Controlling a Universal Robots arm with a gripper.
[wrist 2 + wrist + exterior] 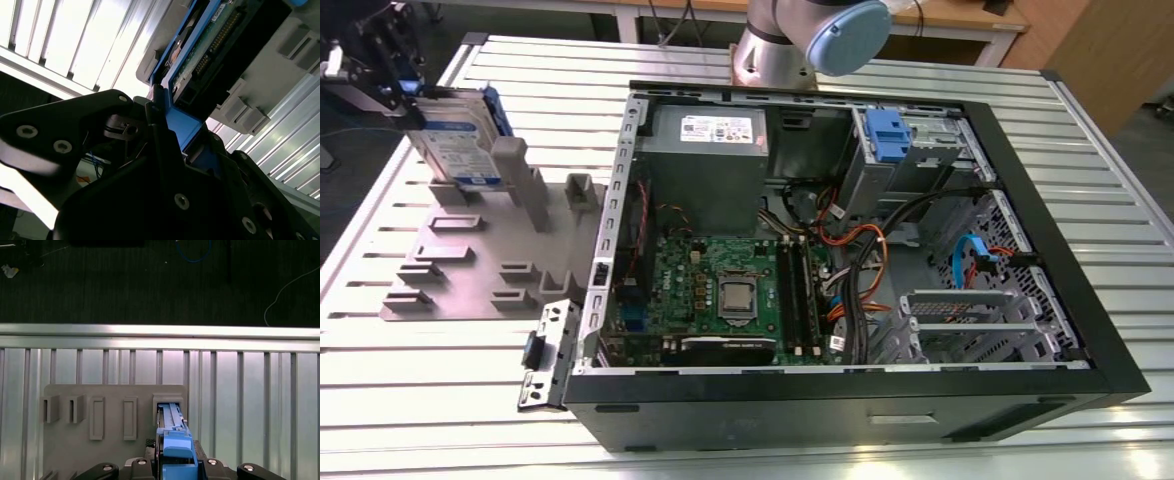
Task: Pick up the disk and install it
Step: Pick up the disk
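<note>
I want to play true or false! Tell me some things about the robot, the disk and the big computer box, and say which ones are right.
1. The disk stands on edge in the grey holder on the table. True.
2. The computer case is open, so the green circuit board inside it shows. True.
3. The disk is already inside the computer case. False: it is in the grey holder, outside the case, on the exterior view's left.
4. The gripper is reaching down inside the computer case. False: it is at the top end of the disk, over the holder.
</note>
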